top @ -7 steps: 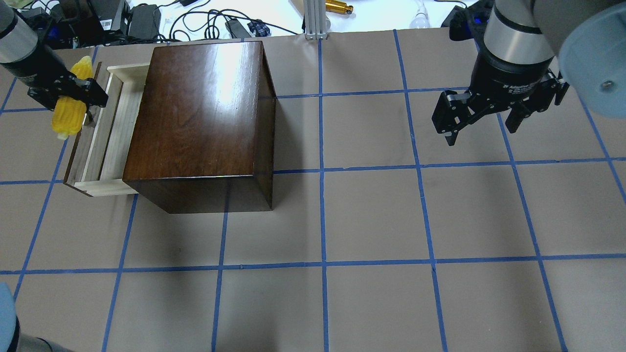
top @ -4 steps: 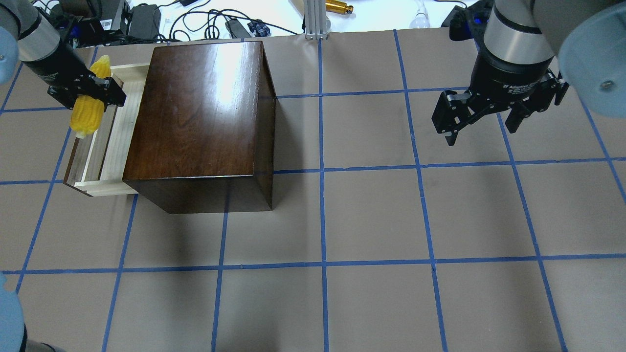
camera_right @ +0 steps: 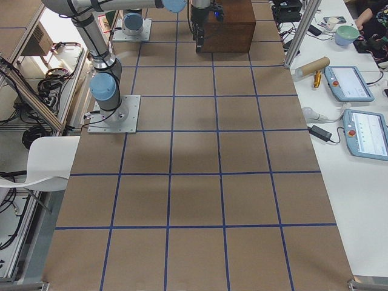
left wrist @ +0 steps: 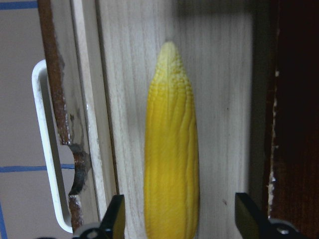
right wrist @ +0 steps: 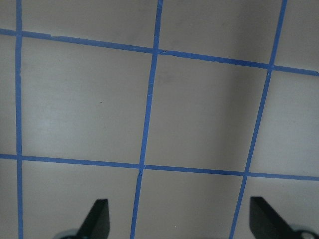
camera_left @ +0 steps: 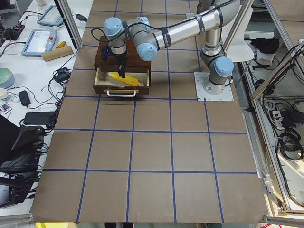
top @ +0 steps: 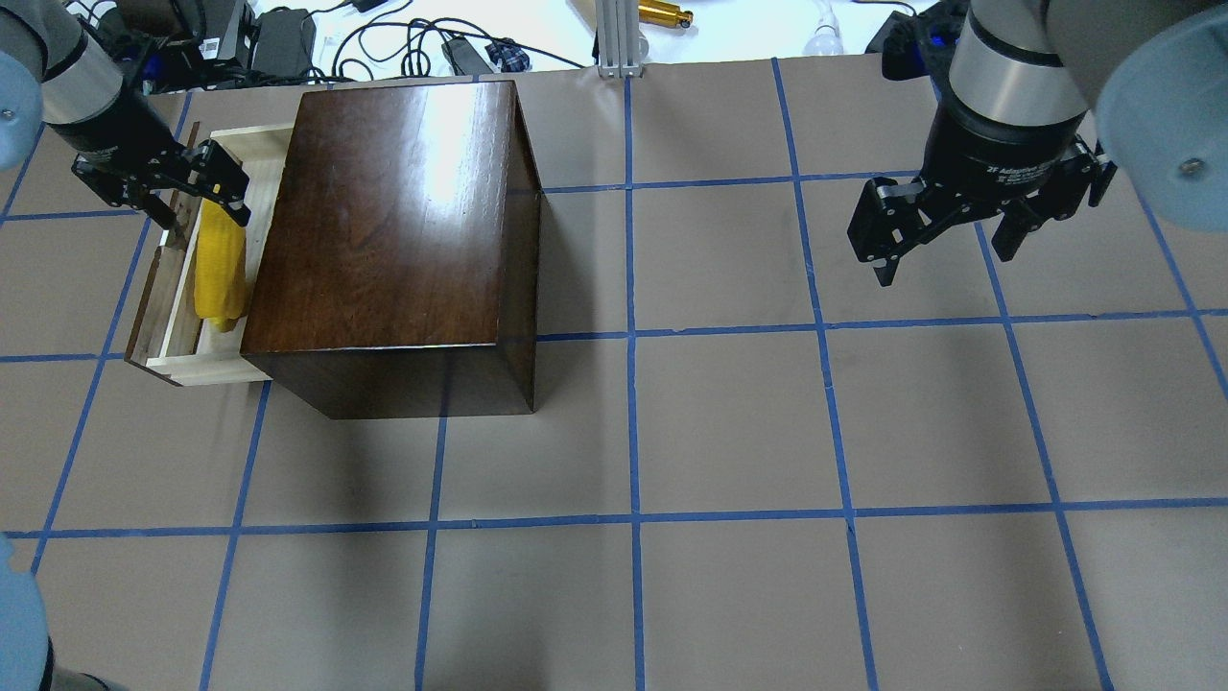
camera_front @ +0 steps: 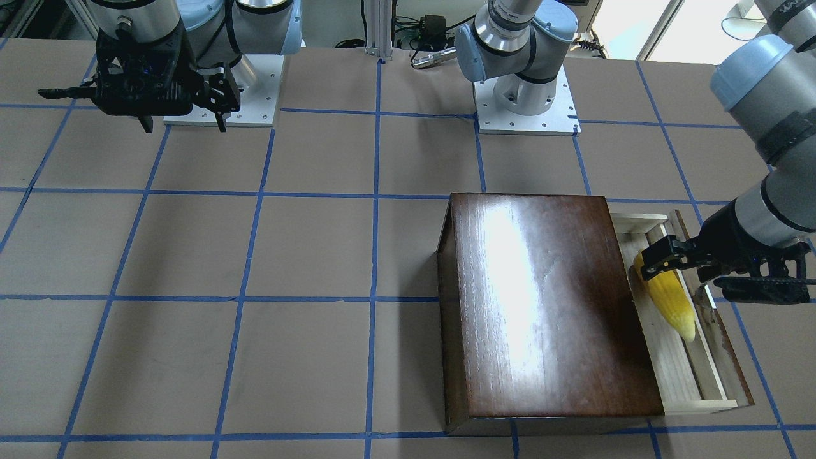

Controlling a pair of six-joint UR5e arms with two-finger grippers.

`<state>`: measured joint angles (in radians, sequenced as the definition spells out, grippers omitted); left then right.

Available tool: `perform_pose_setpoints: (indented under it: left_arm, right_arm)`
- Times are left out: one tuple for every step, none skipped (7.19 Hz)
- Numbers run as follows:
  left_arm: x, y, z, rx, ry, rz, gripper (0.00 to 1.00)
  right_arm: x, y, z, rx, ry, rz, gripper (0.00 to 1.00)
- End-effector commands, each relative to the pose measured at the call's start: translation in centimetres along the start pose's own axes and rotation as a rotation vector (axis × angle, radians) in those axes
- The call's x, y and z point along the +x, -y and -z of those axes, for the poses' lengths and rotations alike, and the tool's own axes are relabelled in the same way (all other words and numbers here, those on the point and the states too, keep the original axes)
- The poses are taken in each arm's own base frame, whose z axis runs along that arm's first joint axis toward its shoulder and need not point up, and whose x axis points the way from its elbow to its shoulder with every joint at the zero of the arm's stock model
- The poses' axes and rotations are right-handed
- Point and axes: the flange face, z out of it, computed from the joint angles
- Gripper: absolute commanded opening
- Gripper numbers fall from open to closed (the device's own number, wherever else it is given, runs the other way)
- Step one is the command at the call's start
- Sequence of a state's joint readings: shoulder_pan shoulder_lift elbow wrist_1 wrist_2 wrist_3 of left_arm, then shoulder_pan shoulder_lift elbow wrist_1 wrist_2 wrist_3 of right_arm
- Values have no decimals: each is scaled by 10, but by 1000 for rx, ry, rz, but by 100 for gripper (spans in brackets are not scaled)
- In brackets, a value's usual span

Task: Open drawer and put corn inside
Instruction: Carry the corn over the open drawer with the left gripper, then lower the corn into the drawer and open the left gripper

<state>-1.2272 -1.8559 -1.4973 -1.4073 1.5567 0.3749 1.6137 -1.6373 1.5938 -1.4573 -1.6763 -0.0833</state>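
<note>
The drawer (top: 182, 297) stands pulled out to the left of the dark-brown box (top: 384, 221). The yellow corn (top: 219, 274) lies inside it on the pale wood floor, along its length. It also shows in the front view (camera_front: 672, 303), the left side view (camera_left: 123, 79) and the left wrist view (left wrist: 172, 159). My left gripper (top: 197, 197) is open just above the corn's thick end, with a gap on each side between the fingers (left wrist: 115, 216) and the cob. My right gripper (top: 945, 251) is open and empty, above the table at the far right.
The drawer's metal handle (left wrist: 47, 149) sits on its chipped dark front panel (left wrist: 55, 99). Cables, power bricks and a metal post (top: 614, 38) lie beyond the table's far edge. The brown table (top: 729, 432) carries a grid of blue tape.
My left gripper carried the corn rightward from over the drawer's front panel to over the tray and let go. The corn now lies in the drawer. The right arm has not moved.
</note>
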Motion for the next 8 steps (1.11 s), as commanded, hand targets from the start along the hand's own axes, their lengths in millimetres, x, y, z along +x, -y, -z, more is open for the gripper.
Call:
perform_pose_setpoints:
  left_arm:
    - [0, -1, 2, -1, 0, 2, 100]
    - [4, -4, 11, -10, -3, 4, 100]
    - [14, -15, 33, 0, 1, 34, 100]
    - [30, -34, 62, -3, -9, 63, 100]
    - [65, -47, 86, 11, 7, 65, 100]
    - [102, -56, 103, 37, 14, 75, 100]
    - [130, -67, 111, 45, 8, 66, 100]
    - [164, -81, 118, 47, 9, 43, 100]
  right_arm:
    - [0, 0, 0, 1, 1, 1, 100]
    - [0, 0, 0, -1, 0, 1, 100]
    - [0, 0, 0, -1, 0, 1, 100]
    - [0, 0, 0, -1, 0, 0, 100]
    - [0, 0, 0, 1, 1, -1, 100]
    - [0, 0, 0, 1, 1, 1, 100]
    - [0, 0, 0, 1, 1, 1, 100]
    - [0, 0, 0, 1, 1, -1, 100]
